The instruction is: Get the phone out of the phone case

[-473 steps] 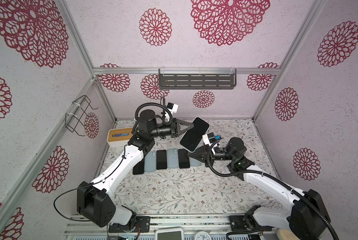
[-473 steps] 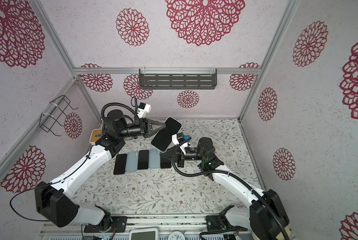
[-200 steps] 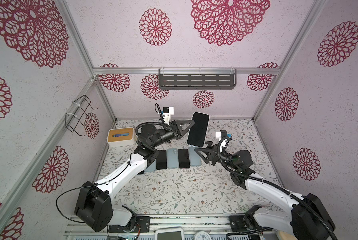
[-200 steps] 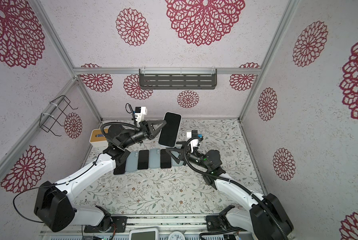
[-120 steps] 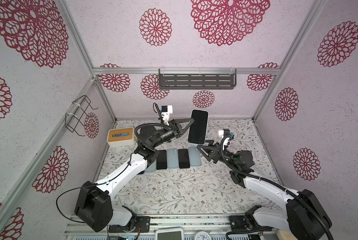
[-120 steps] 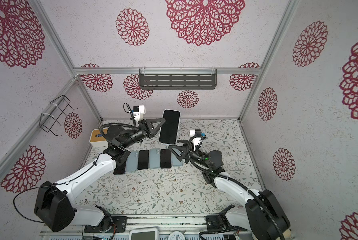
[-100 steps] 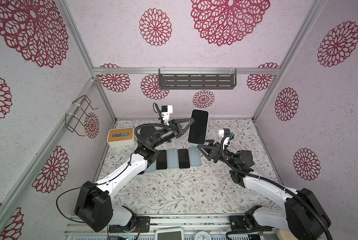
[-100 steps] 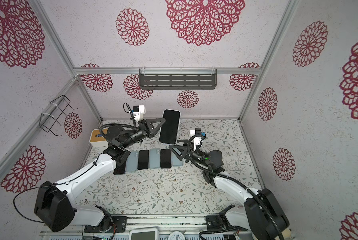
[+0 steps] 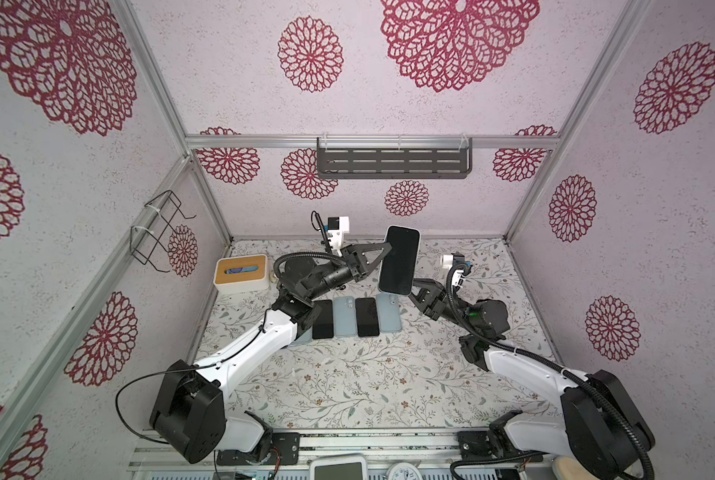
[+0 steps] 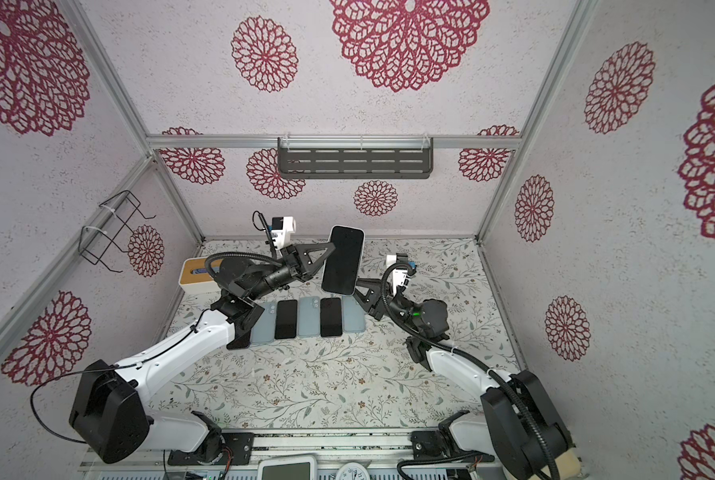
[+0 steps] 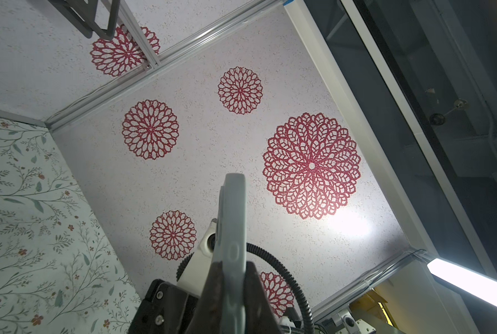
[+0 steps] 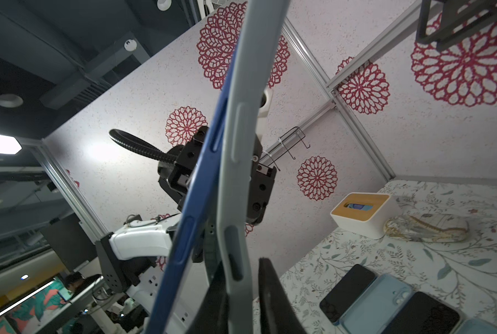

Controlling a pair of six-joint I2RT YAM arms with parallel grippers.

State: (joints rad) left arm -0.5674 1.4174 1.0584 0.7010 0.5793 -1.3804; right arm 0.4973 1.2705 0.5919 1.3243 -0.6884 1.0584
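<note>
The phone is held in the air over the back of the desk, its screen facing both top views. It hangs above the right end of a row of phones and cases that lies flat on the desk. In both top views its lower end covers the tips of the right gripper.

From the right wrist, the blue phone stands away from the grey case at the near end and meets it at the far end. The right gripper's two fingers flank the case's bottom corner and stand close to it, with a thin slit beside one. I cannot tell whether they pinch.

The left gripper is clamped tight on the case's long edge. The left arm hides the row's left end.

A white box at the desk's back left corner shows something blue through its lid slot. A clear object beside it is hard to make out.
</note>
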